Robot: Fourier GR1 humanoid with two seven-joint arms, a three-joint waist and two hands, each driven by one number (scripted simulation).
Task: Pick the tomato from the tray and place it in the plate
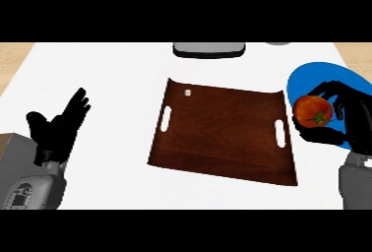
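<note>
Fingers [341,101] of the right hand [347,118] curled around the tomato [313,112] over the blue plate [309,78], right of the tray [218,133]. Left hand [58,128] rested open.

Counts, head view:

- Tomato [312,112]: one, red with a green stem mark.
- Plate [309,76]: one, blue, at the right edge of the counter.
- Tray [218,138]: one, dark wood. It has two slot handles, one on each short side, and one small pale tag near its far left corner.
- Hands: two. Left hand [58,128], black; right hand [345,115], black.
- Forearms: two, grey, one below each hand.
- Grey objects [208,48] at the far edge of the counter: two, only partly seen.
- Counter [102,74]: one, white.
</note>
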